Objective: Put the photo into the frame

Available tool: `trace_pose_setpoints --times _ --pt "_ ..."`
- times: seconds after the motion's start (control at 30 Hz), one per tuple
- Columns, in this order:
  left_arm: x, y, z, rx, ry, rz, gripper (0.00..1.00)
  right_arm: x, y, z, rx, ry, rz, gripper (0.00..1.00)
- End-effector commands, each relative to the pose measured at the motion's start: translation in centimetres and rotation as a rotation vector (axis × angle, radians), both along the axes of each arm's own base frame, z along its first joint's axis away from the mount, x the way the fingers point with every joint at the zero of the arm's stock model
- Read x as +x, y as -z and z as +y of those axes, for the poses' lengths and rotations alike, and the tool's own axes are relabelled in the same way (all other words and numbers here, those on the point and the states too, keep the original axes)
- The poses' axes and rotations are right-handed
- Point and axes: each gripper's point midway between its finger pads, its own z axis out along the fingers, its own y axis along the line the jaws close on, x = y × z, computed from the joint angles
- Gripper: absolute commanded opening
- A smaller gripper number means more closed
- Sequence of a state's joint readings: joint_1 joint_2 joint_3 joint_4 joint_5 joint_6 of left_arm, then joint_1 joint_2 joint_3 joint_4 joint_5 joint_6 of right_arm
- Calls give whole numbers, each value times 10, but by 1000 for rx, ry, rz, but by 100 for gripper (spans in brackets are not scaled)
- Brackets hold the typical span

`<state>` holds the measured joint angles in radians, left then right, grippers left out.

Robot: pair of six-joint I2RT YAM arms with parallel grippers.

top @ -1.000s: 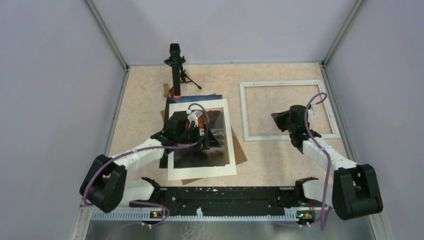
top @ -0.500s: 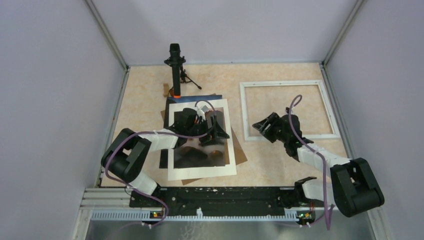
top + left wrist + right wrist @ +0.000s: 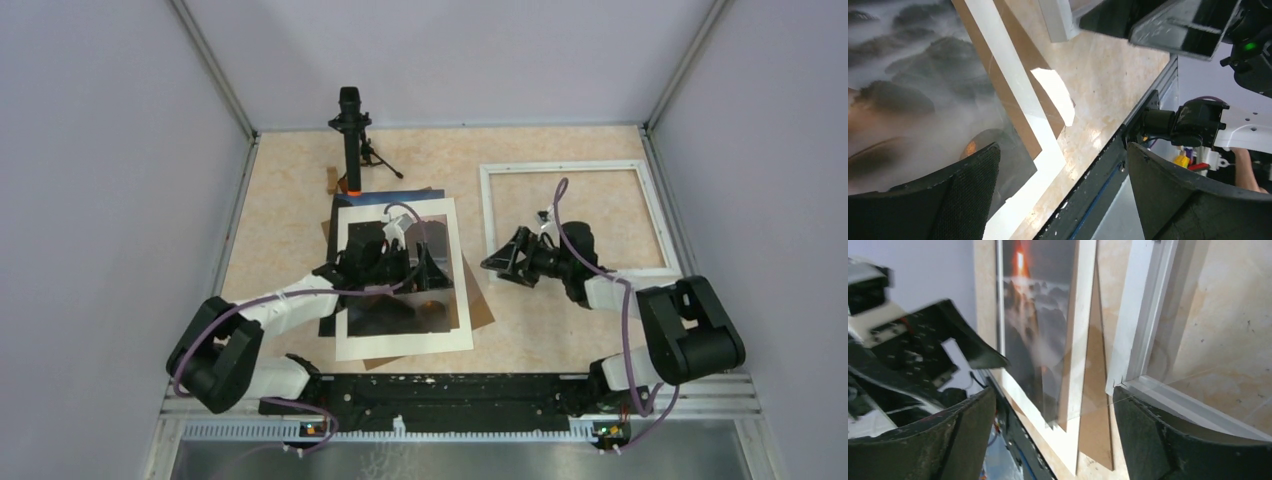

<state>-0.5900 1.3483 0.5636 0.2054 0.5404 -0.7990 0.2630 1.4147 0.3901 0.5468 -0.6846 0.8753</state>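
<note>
Jaws spread wide and holding nothing, the left gripper (image 3: 422, 268) hangs over the right-hand side of the photo (image 3: 392, 312). The dark seascape print lies on a white sheet (image 3: 405, 345) and a brown cardboard sheet (image 3: 482, 305), left of the centre of the bench (image 3: 290, 200); whether the fingers touch the print cannot be told. The right gripper (image 3: 500, 257), equally open and unladen, points at the same stack from over the frame's front left corner. The frame lies flat toward the far right corner, apart from the print, with bench surface showing through its opening. The step in hand looks to be getting a first hold on the photo. Doing it well likely means coming in low at the print's right edge, where the wrist view shows it lying close over the sheets beneath, and closing on the print alone, not the white sheet or the cardboard. So thin and glossy a sheet will probably slide rather than lift, so pinning with one gripper while the other teases up an edge seems safer. A black stand (image 3: 350, 130) rises at the far edge.
</note>
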Motion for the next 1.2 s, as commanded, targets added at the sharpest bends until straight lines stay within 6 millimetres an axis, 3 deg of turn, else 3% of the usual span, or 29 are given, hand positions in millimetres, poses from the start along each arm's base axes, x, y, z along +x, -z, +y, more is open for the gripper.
trace_pose_setpoints --times 0.0,0.07,0.17,0.23,0.33,0.47,0.63,0.77,0.97,1.17 --pt "20 -14 14 107 -41 -133 98 -14 -9 8 -130 -176 -43 89" --pt "31 -17 15 128 -75 -141 98 -19 -8 -5 -251 -163 -23 98" --pt "47 -19 6 118 -81 -133 98 -30 1 -39 -471 -132 55 99" --pt "55 -21 -3 104 -66 -111 98 -24 -1 -66 -598 -51 75 99" --pt "60 -19 -16 73 -33 -58 98 -2 -25 -82 -513 75 54 99" --pt "53 -14 -24 44 11 15 98 45 -57 -105 -403 248 -8 99" --pt "46 -29 -29 24 89 4 98 96 -51 -148 -204 341 22 99" --pt "52 -36 -23 87 100 -57 98 123 -34 -163 -96 355 40 99" --pt "61 -49 -25 94 144 -130 98 145 -8 -169 -79 380 52 95" --pt "38 -63 -39 -73 259 -123 98 148 15 -160 12 368 69 93"
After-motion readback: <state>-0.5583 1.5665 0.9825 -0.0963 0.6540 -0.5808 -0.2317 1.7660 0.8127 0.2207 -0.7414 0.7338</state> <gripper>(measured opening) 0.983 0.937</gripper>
